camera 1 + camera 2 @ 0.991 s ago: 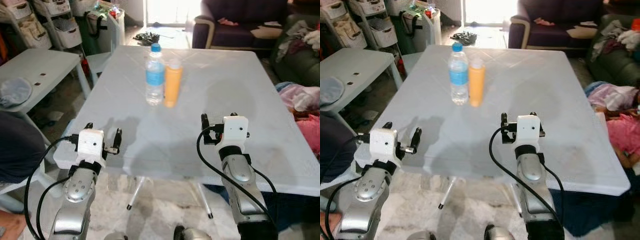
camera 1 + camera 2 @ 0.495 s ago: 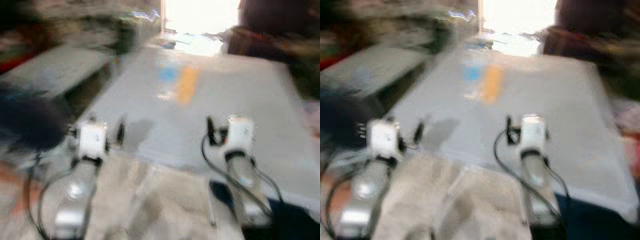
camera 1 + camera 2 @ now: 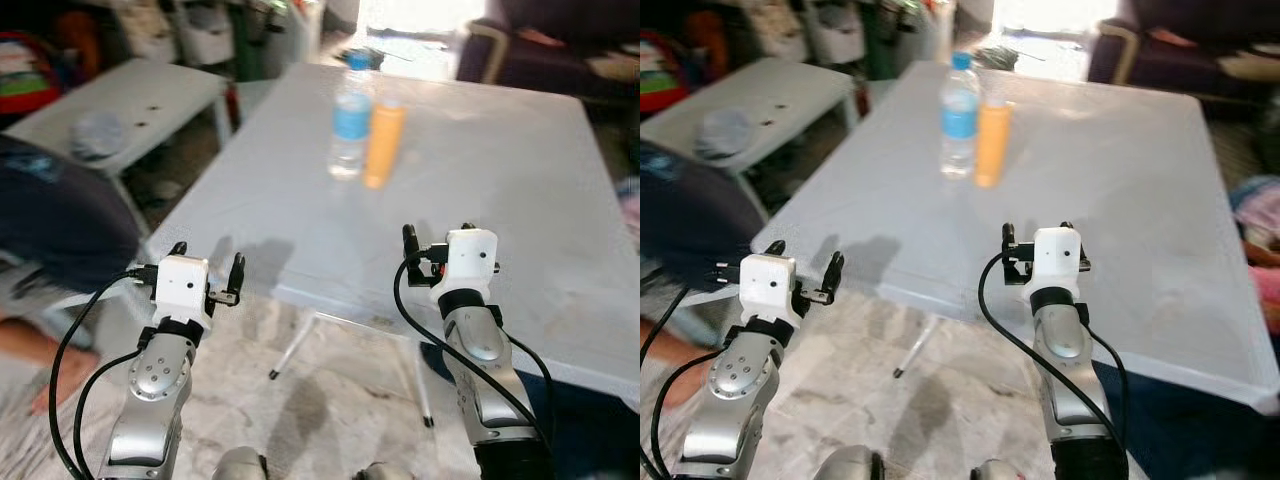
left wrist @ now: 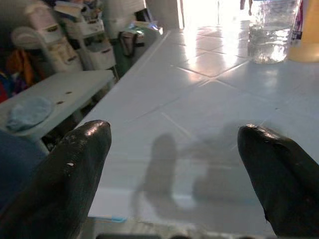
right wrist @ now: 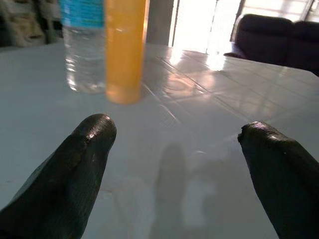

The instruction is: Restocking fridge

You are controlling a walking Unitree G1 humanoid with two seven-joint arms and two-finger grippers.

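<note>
Camera drift is the main change: against the view a second ago the whole scene has slid, the near edge of the table [image 3: 330,300] now cutting across under both arms and more floor showing below, so the robot has stepped or turned and the things themselves have not moved. The water bottle [image 3: 350,118] and the orange bottle [image 3: 383,145] stand upright and touching at 12 o'clock on the far half of the table, the water bottle on the robot's left of the pair.

Both arms are held as they were. The left claw [image 3: 208,272] hangs at about 8 o'clock, out past the table's near left corner, fingers spread wide and empty. The right claw [image 3: 437,238] sits at about 5 o'clock over the near edge, fingers likewise apart, with both bottles at the upper left of its wrist view. Neither claw is near the bottles, so I judge the pick-up has not begun and the robot must close in first.

The table is pale, glossy and tile-patterned, on thin metal legs. A smaller white table [image 3: 120,100] stands at 10 o'clock, a dark sofa [image 3: 560,60] at 1 o'clock, and a person [image 3: 50,220] in dark clothing sits at 9 o'clock.
</note>
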